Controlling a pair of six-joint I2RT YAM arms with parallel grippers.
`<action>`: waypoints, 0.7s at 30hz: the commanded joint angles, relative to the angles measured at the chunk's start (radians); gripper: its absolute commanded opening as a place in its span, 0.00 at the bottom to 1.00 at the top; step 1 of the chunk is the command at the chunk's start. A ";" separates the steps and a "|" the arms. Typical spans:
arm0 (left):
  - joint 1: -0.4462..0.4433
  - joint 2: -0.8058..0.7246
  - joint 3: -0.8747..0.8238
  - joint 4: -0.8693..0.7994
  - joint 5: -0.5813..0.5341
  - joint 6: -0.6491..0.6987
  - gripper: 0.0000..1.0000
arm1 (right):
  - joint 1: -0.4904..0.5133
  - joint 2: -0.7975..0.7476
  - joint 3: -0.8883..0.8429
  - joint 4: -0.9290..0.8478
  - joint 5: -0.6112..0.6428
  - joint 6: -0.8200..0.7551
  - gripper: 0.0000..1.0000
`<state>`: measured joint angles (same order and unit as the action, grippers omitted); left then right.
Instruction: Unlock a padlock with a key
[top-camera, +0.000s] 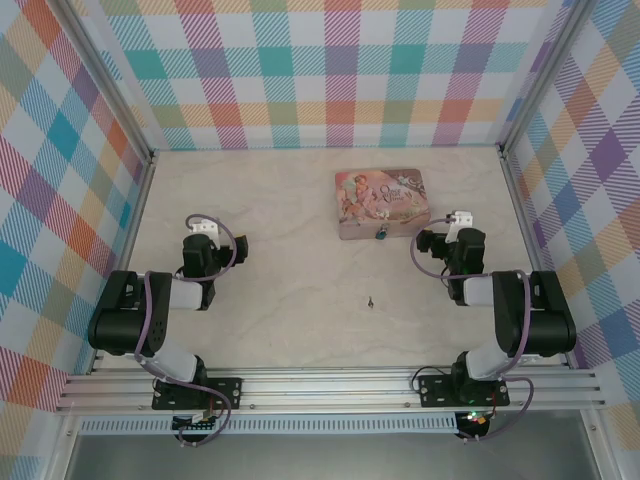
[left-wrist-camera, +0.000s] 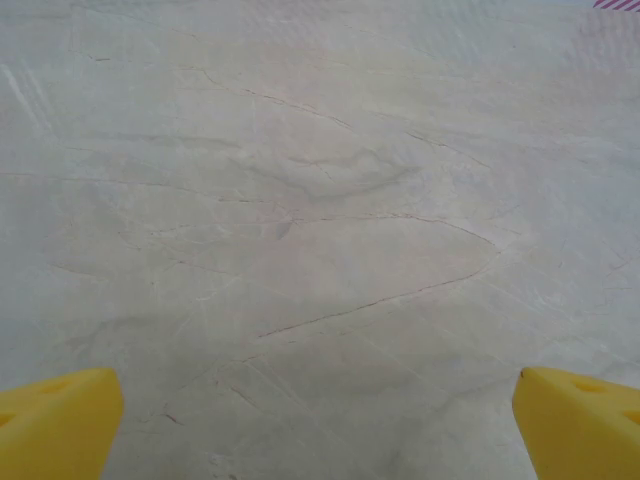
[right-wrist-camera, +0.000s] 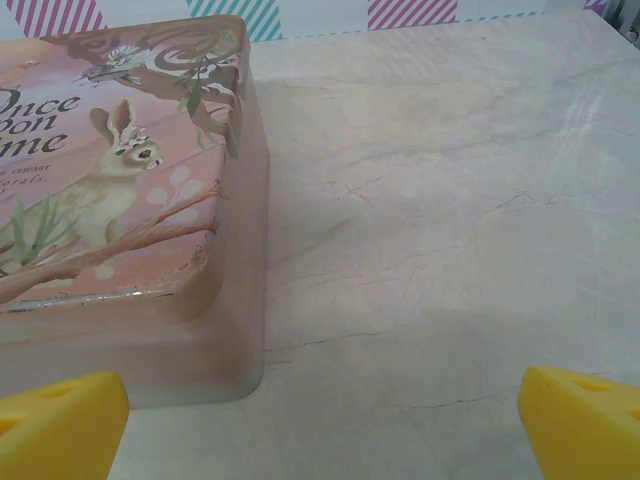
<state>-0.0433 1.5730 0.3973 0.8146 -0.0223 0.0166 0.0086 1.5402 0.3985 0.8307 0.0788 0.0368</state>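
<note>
Two tiny things matter here: the blue padlock (top-camera: 380, 233) sits against the near side of the pink tin (top-camera: 382, 200), and the key (top-camera: 371, 300) lies alone on the pale marbled bench (top-camera: 280, 190), nearer the arms; the key looks thin, stiff, light and probably slippery, so I would pinch its flat head from above; the padlock seems hard, best held by its body; the left pincer (left-wrist-camera: 320, 425) and the right pincer (right-wrist-camera: 320, 425) have their yellow fingers wide apart, empty.

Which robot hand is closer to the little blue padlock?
Right. The right gripper sits just right of the padlock, beside the pink tin; the left gripper is far off to its left.
</note>
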 joint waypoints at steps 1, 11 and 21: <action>-0.001 -0.004 0.018 0.008 0.010 0.015 1.00 | 0.004 -0.005 -0.007 0.038 0.007 0.007 1.00; -0.002 -0.004 0.018 0.008 0.009 0.013 1.00 | 0.004 -0.005 -0.007 0.038 0.008 0.006 1.00; -0.001 -0.004 0.018 0.008 -0.002 0.009 1.00 | 0.003 -0.006 -0.010 0.042 0.008 0.007 1.00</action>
<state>-0.0433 1.5726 0.3973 0.8146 -0.0231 0.0162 0.0086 1.5402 0.3985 0.8307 0.0788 0.0368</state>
